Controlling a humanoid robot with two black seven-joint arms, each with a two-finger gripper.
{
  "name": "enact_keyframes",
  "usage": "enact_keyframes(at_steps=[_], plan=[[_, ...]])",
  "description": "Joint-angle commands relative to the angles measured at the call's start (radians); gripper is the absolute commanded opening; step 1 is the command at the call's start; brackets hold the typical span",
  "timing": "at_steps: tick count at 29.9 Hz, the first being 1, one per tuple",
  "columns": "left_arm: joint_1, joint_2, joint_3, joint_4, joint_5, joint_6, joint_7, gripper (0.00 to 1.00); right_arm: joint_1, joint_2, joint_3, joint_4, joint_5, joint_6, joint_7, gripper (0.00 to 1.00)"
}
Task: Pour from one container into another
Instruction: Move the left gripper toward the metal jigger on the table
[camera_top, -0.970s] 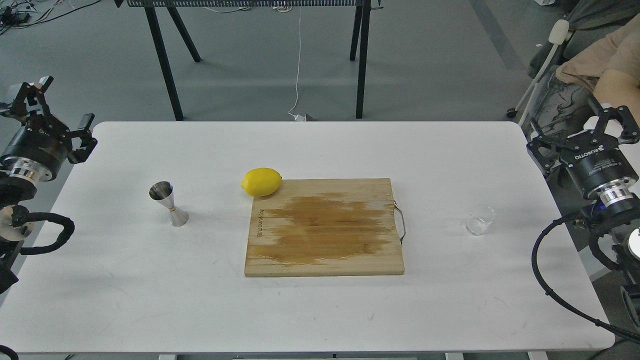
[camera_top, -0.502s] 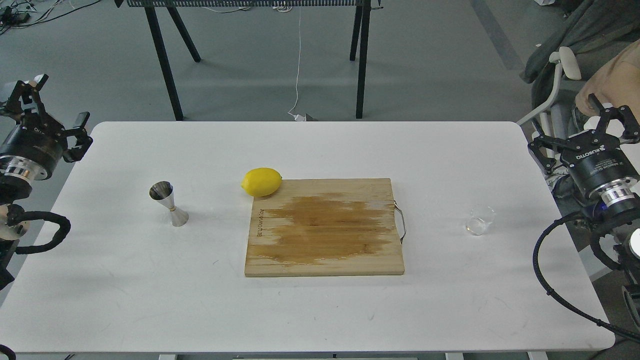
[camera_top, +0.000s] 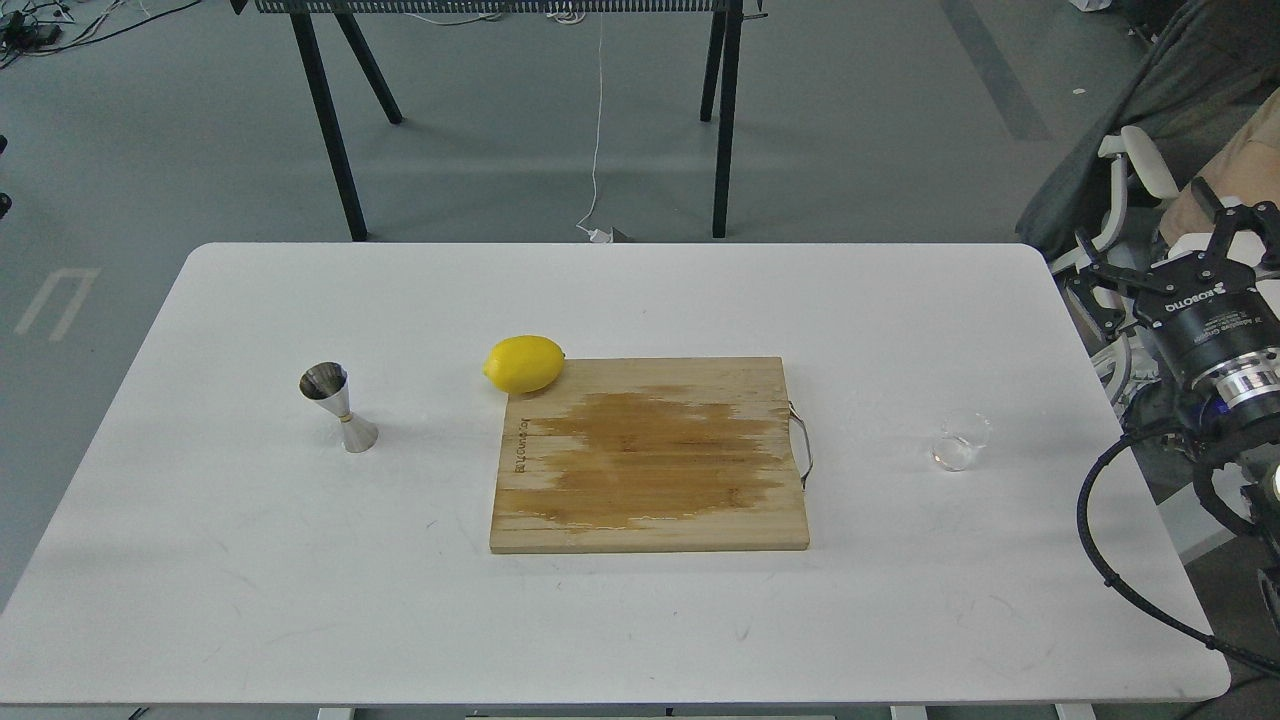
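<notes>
The small clear glass cup (camera_top: 960, 441) stands upright on the white table (camera_top: 640, 620), right of centre. Far to the left, the steel hourglass jigger (camera_top: 338, 407) also stands upright. Off the table's right edge, my right gripper (camera_top: 1150, 235) hangs open and holds nothing, above and to the right of the cup, well apart from it. My left arm and its gripper are out of view.
Between the two vessels lies a wooden cutting board (camera_top: 650, 455) with a dark wet patch and a metal handle on its right side. A yellow lemon (camera_top: 523, 363) rests at the board's far left corner. Black table legs (camera_top: 330, 130) stand behind.
</notes>
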Motion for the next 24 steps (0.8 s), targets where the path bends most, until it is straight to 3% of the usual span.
enact_keyframes(at_steps=[1,8,10,14,18,24], plan=[[-0.084,0.030,0.000,-0.055,0.247,0.000,0.000,1.00,-0.002,-0.003,0.000,0.001,0.005,0.000,0.000,0.98],[-0.066,0.140,0.006,-0.503,0.678,0.000,0.000,0.99,-0.003,-0.003,0.000,0.013,0.005,0.000,0.000,0.98],[-0.041,0.160,0.017,-0.578,0.730,0.000,0.000,1.00,-0.009,-0.003,0.000,0.018,0.005,0.000,0.000,0.98],[0.000,0.176,0.037,-0.661,0.830,0.200,0.000,1.00,-0.012,-0.003,0.000,0.022,0.005,0.000,0.000,0.98],[0.075,0.163,0.049,-0.660,1.006,0.507,0.000,0.99,-0.014,-0.003,0.000,0.022,0.005,0.000,0.000,0.98],[0.270,0.163,0.045,-0.736,1.020,0.714,0.000,0.99,-0.014,-0.001,-0.002,0.022,0.005,0.000,0.000,0.98]])
